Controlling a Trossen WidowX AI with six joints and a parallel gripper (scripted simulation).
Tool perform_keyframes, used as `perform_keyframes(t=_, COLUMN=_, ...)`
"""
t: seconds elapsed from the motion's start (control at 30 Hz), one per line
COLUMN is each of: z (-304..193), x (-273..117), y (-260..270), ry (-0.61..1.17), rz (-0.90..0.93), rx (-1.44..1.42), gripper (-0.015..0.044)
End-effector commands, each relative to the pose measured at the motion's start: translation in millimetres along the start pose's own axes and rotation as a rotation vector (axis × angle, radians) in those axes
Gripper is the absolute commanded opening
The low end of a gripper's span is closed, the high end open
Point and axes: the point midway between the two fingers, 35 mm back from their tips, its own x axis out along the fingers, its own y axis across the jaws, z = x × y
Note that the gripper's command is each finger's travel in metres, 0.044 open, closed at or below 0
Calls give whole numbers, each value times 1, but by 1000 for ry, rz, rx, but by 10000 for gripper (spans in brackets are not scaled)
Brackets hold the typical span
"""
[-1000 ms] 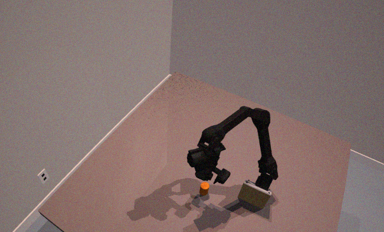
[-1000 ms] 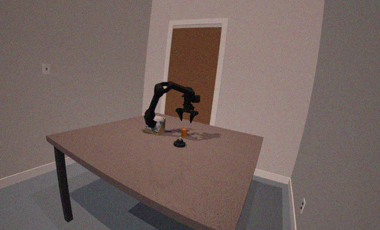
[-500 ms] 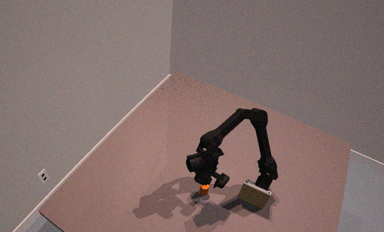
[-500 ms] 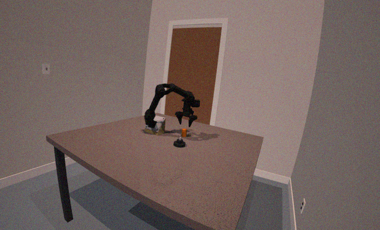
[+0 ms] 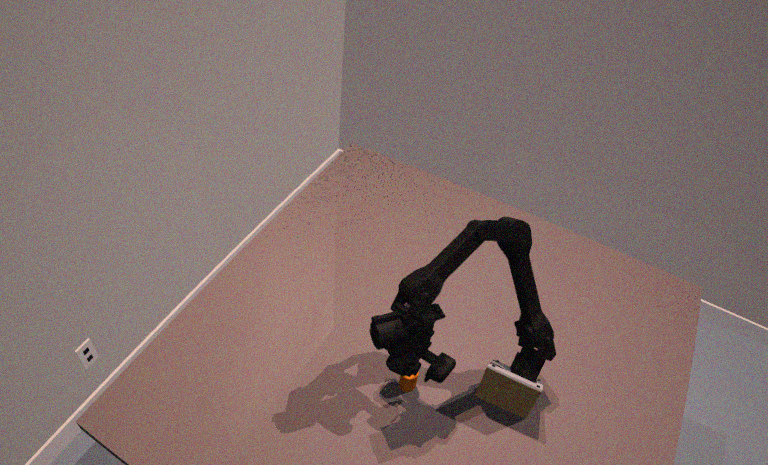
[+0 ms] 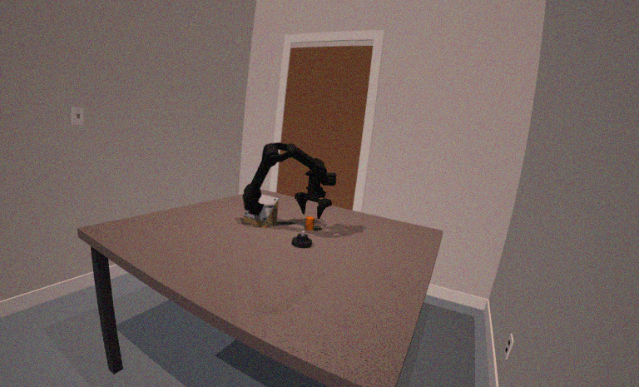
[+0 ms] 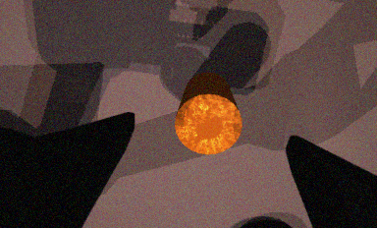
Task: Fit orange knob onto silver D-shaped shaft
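Note:
The orange knob stands upright on the table. Its plain round top faces the wrist camera, and its hole is hidden underneath. My gripper points down, open and empty, with its fingertips just above the knob's height. In the wrist view the knob lies between the two fingertips. The dark round pedestal stands close to the knob, with the small silver shaft upright on it. Only the pedestal's edge shows at the bottom of the wrist view. My arm hides the pedestal in the top view.
The arm's base block stands on the table, beside the knob. Shadows of the arm fall around the knob. The table's near edge shows in the exterior view, and walls stand behind the table in the top and exterior views.

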Motion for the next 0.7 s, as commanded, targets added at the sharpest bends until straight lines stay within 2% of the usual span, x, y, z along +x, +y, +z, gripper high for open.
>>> perform_keyframes(t=0.0, z=0, x=9, y=0, ry=5, rz=-1, rx=-6, gripper=440)
perform_keyframes(t=0.67, z=0, x=41, y=0, ry=7, rz=-1, rx=-5, gripper=440)
